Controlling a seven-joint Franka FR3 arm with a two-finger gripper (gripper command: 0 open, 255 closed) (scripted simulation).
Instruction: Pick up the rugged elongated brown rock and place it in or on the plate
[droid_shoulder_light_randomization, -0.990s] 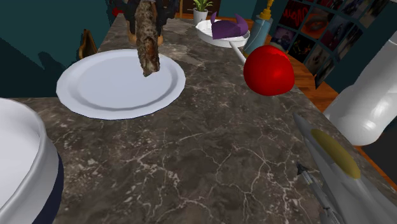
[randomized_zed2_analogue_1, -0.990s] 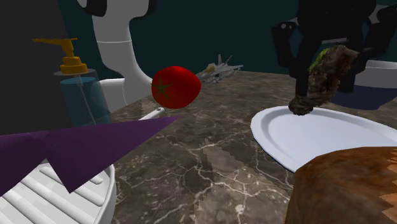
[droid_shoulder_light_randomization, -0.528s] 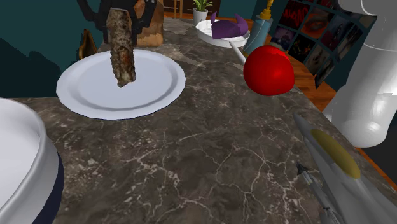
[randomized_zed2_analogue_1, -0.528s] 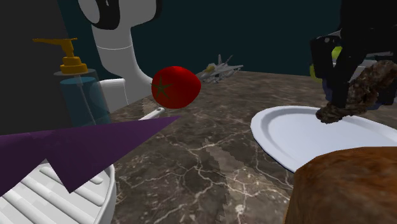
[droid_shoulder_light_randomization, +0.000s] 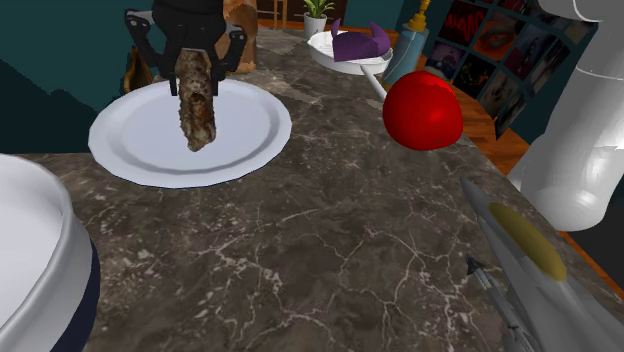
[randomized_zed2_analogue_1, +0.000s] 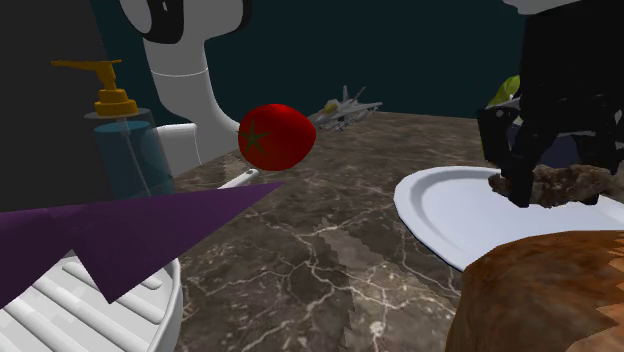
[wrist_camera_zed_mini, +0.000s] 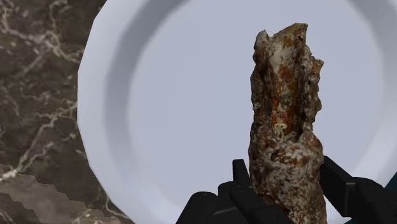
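Brown, mottled, rough all over: the rock (droid_shoulder_light_randomization: 197, 100) looks rigid and dense, so I expect no flex and no crush risk. The pitted surface should give the pads good friction. The gripper (wrist_camera_zed_mini: 289, 184) is clamped on one end of it, a black finger on each side, and the rest of the length sticks out past the fingertips. My read is that an end grip on a long piece puts a lever load on it, so it may pivot in the jaws if jolted. A mid-body hold would be steadier, but the end grip is good enough for a short set-down.

Position: the rock is over the white plate (droid_shoulder_light_randomization: 120, 150), inside the rim. In the second exterior view it sits low over the plate's surface. I cannot tell whether the free end touches.

Edges and room:
- The plate is wide and shallow with a low rim, and the wrist view shows bare plate all around the rock, so there is plenty of margin for the release.
- A hard rock on a hard plate could clack or roll if dropped from height. Better to let go low and lay it along its length.
- The plate lies close to the dark marble counter's (droid_shoulder_light_randomization: 300, 240) edge at the shoulder view's left, so a roll-off that way is the one risk.
- The red tomato (droid_shoulder_light_randomization: 422, 108) is well apart at that view's right, and the white bowl (droid_shoulder_light_randomization: 35, 260) is in the lower left corner, also well apart.
- Straight up looks open for the retreat.
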